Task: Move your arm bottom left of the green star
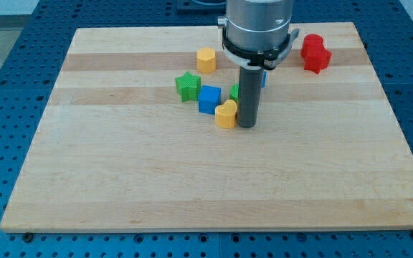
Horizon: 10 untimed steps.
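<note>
My tip (247,126) rests on the wooden board (120,179); it is a plain rod holding nothing. Just to its left, about touching, sits a yellow block (226,115), with a blue cube (209,99) beyond that. The green star (187,86) lies farther up and left. A second green block (234,92) peeks from behind the rod. Another yellow block (206,59) stands above-left, and a red block (315,53) is well apart, up and right.

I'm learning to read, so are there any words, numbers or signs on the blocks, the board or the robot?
None: no words, numbers or signs can be read anywhere.
The green star, blue cube, two yellow blocks and red block are plain.
The wooden board and the rod ending in my tip carry no label.
</note>
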Each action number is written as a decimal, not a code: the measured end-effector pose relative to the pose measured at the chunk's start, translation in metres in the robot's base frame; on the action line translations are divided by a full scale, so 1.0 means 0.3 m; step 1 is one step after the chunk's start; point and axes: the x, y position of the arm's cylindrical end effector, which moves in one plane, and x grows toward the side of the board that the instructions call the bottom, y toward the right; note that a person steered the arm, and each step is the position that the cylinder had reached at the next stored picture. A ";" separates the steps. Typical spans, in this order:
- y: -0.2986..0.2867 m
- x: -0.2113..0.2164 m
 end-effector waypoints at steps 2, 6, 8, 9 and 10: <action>0.000 0.101; -0.062 0.202; -0.267 0.163; -0.373 0.138; -0.437 0.056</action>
